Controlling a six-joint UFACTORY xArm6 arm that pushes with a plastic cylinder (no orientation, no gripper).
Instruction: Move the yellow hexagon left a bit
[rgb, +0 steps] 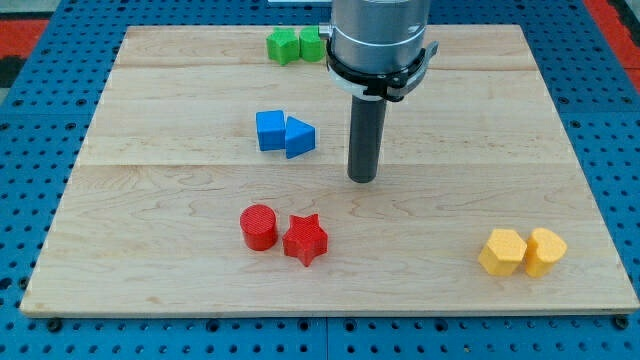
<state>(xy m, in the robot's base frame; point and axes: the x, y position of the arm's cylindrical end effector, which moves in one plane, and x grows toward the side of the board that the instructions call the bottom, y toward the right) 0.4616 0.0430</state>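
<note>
The yellow hexagon (501, 252) lies near the board's bottom right corner, touching a second yellow block (545, 251) on its right, rounded in shape. My tip (362, 179) rests near the middle of the board, well to the upper left of the yellow hexagon and apart from every block. The arm's grey body comes down from the view's top.
A blue cube (270, 130) and a blue triangle (299, 137) sit together left of the tip. A red cylinder (258, 226) and a red star (305, 239) lie below left. Two green blocks (295, 44) sit at the top edge. The wooden board (150, 200) ends at blue matting.
</note>
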